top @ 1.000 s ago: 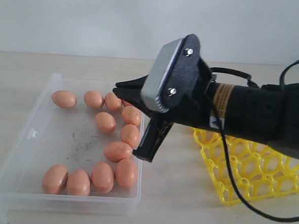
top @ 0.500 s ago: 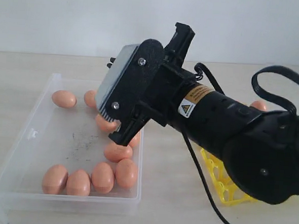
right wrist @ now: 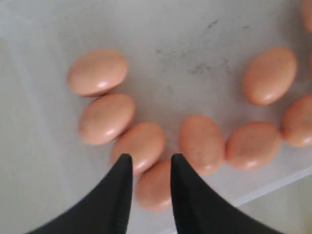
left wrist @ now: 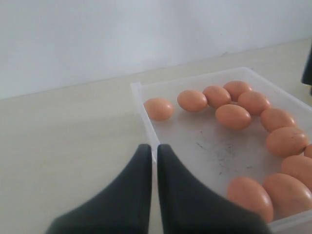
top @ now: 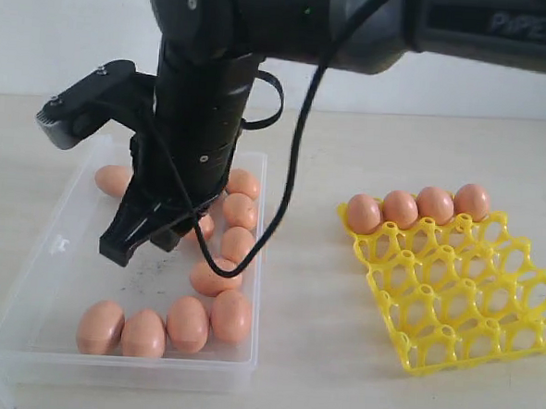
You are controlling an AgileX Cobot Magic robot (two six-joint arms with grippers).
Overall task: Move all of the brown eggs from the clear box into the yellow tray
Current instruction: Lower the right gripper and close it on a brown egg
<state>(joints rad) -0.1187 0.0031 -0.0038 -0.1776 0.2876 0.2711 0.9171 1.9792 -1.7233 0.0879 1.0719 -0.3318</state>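
Brown eggs [top: 188,324] in clear box [top: 57,247]; "PIPER" lettering [top: 520,27] on black arm [top: 358,29]

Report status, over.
Left gripper shut, empty. Right gripper open over brown eggs in clear box. Four in yellow tray. Nothing in the way.

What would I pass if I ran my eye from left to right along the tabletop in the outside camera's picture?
clear box holding loose brown eggs → strip of table → yellow tray with four eggs in its far row
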